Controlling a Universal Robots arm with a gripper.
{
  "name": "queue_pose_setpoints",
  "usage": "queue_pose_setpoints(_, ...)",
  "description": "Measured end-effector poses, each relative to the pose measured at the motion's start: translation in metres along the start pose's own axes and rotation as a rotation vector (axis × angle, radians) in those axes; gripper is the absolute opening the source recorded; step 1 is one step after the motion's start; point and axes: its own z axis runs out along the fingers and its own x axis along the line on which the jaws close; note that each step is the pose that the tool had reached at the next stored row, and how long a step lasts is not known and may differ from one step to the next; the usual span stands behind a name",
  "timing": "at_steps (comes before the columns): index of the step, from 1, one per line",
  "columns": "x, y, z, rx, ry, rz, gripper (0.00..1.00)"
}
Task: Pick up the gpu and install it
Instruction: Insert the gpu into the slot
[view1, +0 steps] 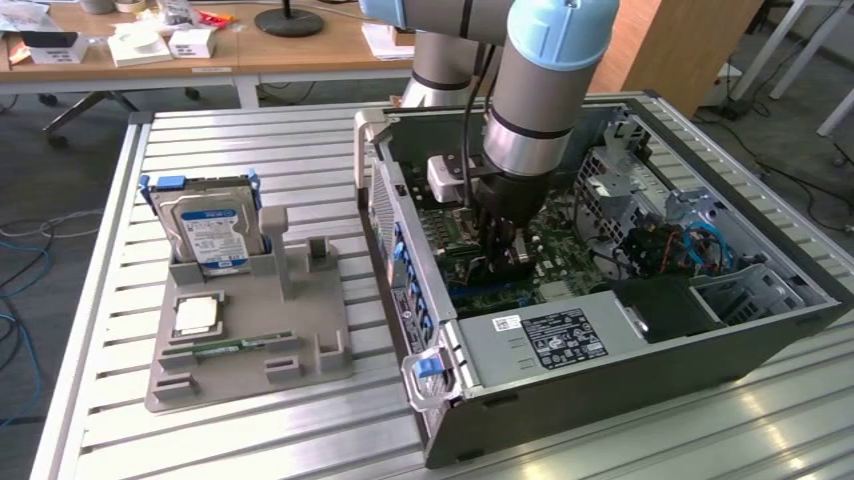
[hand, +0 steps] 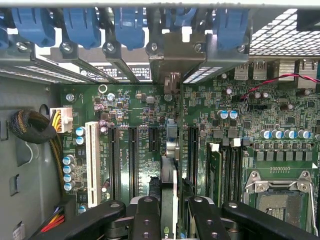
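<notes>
Apparently the gripper (hand: 168, 212) fingers (hand: 145, 215) clamp the gpu (hand: 168, 170) edge-on between them. Card is thin, stiff, light, fragile; hold by its edges.

Even daylight, sharp, mild glare

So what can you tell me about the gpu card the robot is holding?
The gpu is seen edge-on in the wrist view, a thin card standing upright between the gripper's black fingers, which clamp it from both sides. Its metal end bracket reaches up to the slot openings at the case's back wall. It stands over the green motherboard, lined up along the long black slots; whether it is fully seated cannot be told. In the exterior view it is deep inside the open computer case, mostly hidden by the arm.
</notes>
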Motion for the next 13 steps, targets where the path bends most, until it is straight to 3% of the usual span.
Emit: queue_pose_setpoints(13,0.0001,0.0000,-0.0008,-0.0002,0.0008,0.000,0.26)
